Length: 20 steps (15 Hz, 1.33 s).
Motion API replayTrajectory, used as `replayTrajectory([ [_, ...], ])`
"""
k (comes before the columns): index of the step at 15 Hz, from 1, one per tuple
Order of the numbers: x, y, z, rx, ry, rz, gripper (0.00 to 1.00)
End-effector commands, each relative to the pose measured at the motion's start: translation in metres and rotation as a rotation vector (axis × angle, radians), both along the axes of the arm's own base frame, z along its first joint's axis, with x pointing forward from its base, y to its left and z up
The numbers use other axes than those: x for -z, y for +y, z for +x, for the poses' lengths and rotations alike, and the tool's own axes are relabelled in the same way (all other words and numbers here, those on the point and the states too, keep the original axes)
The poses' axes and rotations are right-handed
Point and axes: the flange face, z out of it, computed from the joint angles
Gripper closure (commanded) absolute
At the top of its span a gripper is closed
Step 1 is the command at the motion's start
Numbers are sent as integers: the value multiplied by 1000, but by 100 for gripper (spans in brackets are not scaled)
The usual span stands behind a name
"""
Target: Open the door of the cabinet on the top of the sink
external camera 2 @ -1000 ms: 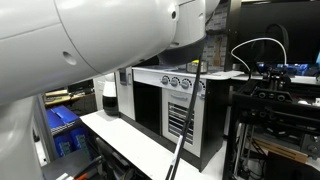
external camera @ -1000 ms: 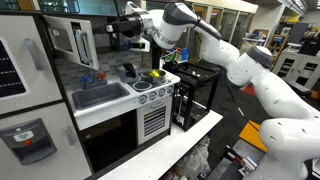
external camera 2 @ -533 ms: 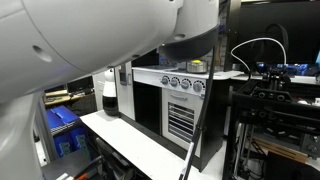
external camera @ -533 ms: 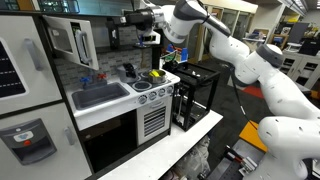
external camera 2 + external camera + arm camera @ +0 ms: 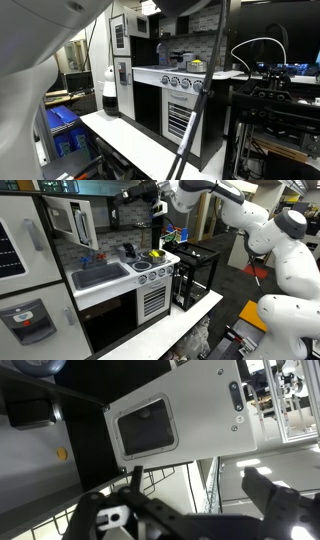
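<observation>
From my seat the gripper hangs high, well clear of the toy kitchen, at about 2 o'clock from the door. The door stands angled out from the cabinet, its white frame edge toward the camera, with the sink below it at about 5 o'clock. There is open air between the door's free edge and my gripper. Lower down, the countertop edge and the stove knobs stick out. A black frame crowds the side at 3 o'clock of the oven door.

In the wrist view the gripper is released: its fingers stand wide apart along the bottom edge, nothing between them. Beyond them lies a white panel with a dark rounded window. I cannot tell which piece of the kitchen it is.

The side-on exterior view hides the gripper. My arm blurs the 10 o'clock corner there, but that view also shows the white table edge running under the kitchen front.
</observation>
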Motion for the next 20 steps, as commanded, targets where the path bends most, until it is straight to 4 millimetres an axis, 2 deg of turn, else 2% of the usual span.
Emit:
replayTrajectory([
  [1, -13, 25, -9, 64, 43, -163, 0],
  [5, -17, 53, -20, 71, 88, -311, 0],
  [8, -12, 68, -22, 109, 98, -426, 0],
  [13, 9, 89, -11, 219, 40, -559, 0],
  [18, 29, 107, 1, 345, -22, -615, 0],
  [20, 38, 109, 9, 403, -62, -620, 0],
])
